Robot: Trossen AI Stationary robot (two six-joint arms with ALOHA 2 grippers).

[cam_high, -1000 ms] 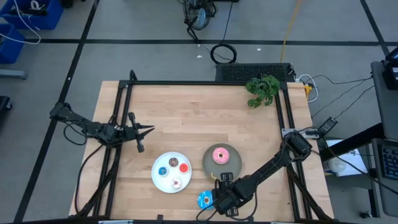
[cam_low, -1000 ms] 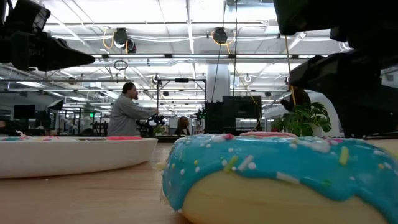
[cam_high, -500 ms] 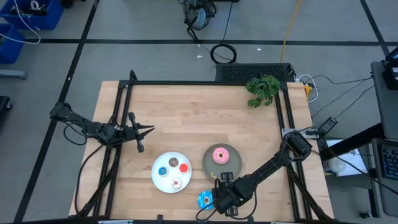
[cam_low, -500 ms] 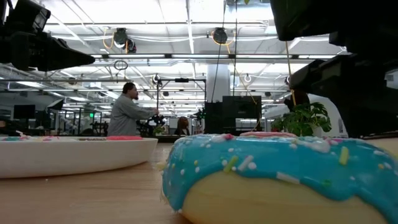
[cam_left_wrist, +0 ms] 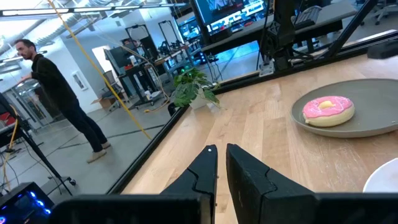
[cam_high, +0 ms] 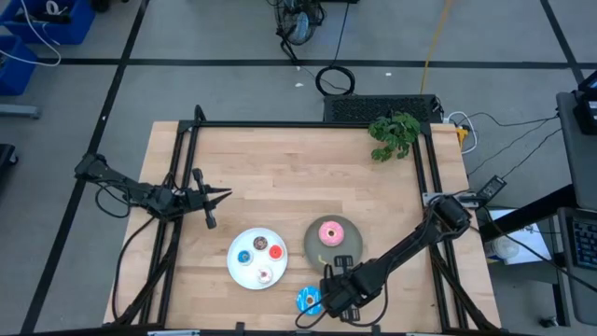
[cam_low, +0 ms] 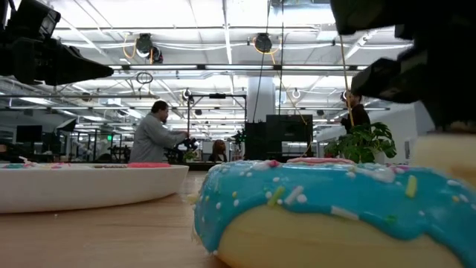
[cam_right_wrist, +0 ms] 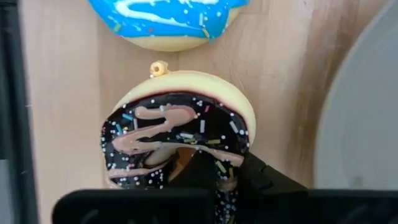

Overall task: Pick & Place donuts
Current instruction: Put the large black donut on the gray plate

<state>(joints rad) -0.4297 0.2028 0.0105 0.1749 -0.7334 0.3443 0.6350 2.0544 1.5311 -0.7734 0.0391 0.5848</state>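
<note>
A dark brown donut with sprinkles [cam_right_wrist: 180, 130] is just above the wood near the table's near edge, and my right gripper [cam_right_wrist: 221, 171] is shut on it. In the high view the gripper [cam_high: 328, 291] hides this donut. The bright blue donut [cam_high: 306, 299] lies flat just left of it. The pink donut [cam_high: 329, 232] rests on the grey plate [cam_high: 312, 245]. Several tiny donuts lie on the white plate [cam_high: 241, 271]. My left gripper [cam_high: 224, 194] hovers at the table's left side, shut on nothing. My right gripper pinches the brown donut's ring wall [cam_right_wrist: 239, 146] on one side. One finger [cam_right_wrist: 199, 168] stands in the hole and the other [cam_right_wrist: 261, 177] on the outer side. The fingers come from above, pointing down. The icing is dented at the hold; the donut is just off the wood.
A green plant [cam_high: 394, 133] stands at the far right corner. Black frame rails [cam_high: 182, 168] run along the table's left, far and right sides. Bare wood [cam_high: 298, 177] fills the middle and far part of the table. A person stands in the room beyond.
In the low view my right gripper's dark bulk has shifted, and a pale donut side now shows under it at the right, where none showed before. The blue donut has stayed in place.
</note>
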